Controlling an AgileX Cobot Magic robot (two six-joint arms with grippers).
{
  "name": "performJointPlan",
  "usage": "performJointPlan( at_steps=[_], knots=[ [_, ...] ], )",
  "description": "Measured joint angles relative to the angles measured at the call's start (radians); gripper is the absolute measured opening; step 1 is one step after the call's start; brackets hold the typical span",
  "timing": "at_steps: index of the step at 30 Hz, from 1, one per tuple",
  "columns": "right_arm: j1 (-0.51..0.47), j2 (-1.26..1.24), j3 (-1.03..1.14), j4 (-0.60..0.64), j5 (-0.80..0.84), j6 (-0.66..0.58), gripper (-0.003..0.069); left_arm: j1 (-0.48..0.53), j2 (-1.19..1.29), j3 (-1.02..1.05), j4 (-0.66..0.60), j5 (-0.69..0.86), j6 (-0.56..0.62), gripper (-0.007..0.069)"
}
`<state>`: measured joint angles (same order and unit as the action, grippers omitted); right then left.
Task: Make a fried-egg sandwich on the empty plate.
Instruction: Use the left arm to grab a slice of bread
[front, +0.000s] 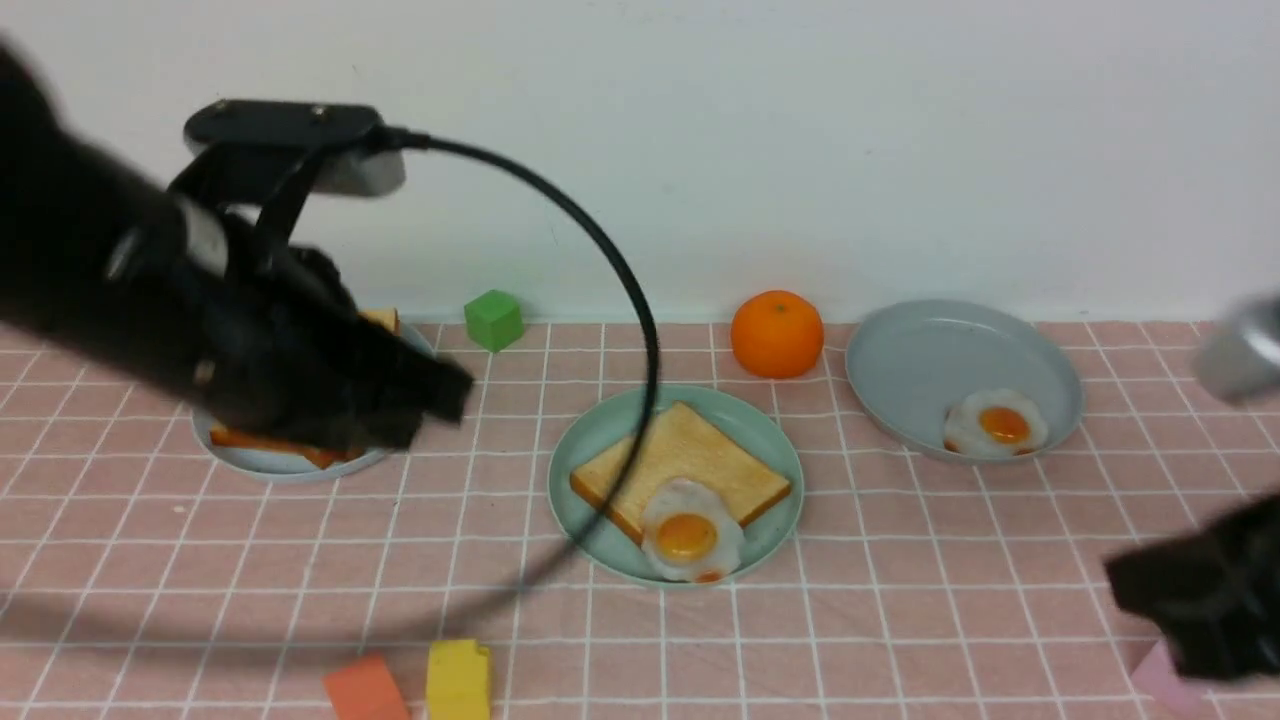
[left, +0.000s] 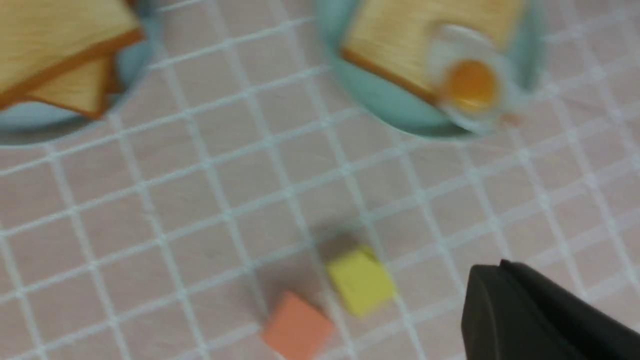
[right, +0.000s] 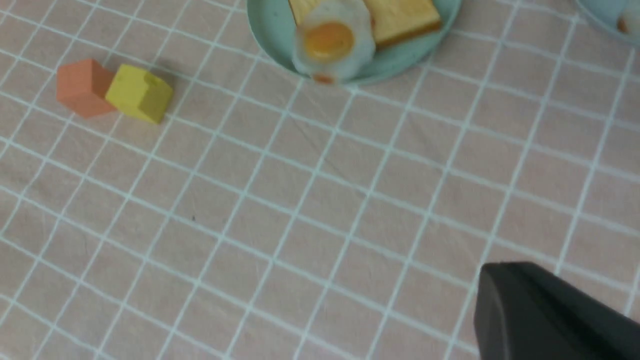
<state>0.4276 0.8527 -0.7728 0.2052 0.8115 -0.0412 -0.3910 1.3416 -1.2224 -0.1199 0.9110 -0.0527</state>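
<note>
nearest us, right of the mint-green plate (front: 600, 430), our right gripper (front: 1130, 585) sits pinched shut. on the plate, the white fried egg (front: 690, 535) hangs off the near edge of the golden toast slice (front: 690, 450), so a top slice could shove it off. further back, left of the plate, our left gripper (front: 440, 390) is closed above the bare table, gripping nothing we can see.

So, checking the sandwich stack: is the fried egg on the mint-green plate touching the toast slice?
Touching. The front view shows the fried egg lying over the near corner of the toast slice on the mint-green plate.
</note>
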Motion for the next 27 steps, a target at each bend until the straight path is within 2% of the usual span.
performJointPlan(
  at_steps=[5, 12, 14, 16, 18, 21, 25, 27],
  knots=[
    [0.0, -0.118, 0.077, -0.007, 0.001, 0.01, 0.0003, 0.126, 0.146, -0.099, -0.029, 0.001, 0.089, -0.0013],
    [0.0, -0.231, 0.128, -0.016, 0.002, 0.01, 0.0003, 0.229, 0.383, -0.254, 0.006, 0.027, 0.118, -0.0013],
    [0.0, -0.247, 0.135, -0.026, 0.007, 0.01, 0.0003, 0.258, 0.459, -0.308, 0.023, 0.056, 0.175, -0.0011],
    [0.0, -0.253, 0.137, -0.031, 0.008, 0.01, 0.0003, 0.273, 0.527, -0.343, 0.048, 0.081, 0.285, 0.0008],
    [0.0, -0.254, 0.141, -0.031, 0.008, 0.01, 0.0005, 0.28, 0.583, -0.371, 0.09, 0.089, 0.417, 0.0052],
    [0.0, -0.254, 0.148, -0.03, 0.008, 0.011, 0.0006, 0.281, 0.629, -0.386, 0.137, 0.049, 0.547, 0.0148],
    [0.0, -0.254, 0.151, -0.015, 0.017, 0.011, 0.0006, 0.281, 0.677, -0.387, 0.179, -0.052, 0.617, 0.0322],
    [0.0, -0.254, 0.151, -0.009, 0.022, 0.011, 0.0006, 0.281, 0.691, -0.39, 0.194, -0.083, 0.624, 0.0372]
  ],
)
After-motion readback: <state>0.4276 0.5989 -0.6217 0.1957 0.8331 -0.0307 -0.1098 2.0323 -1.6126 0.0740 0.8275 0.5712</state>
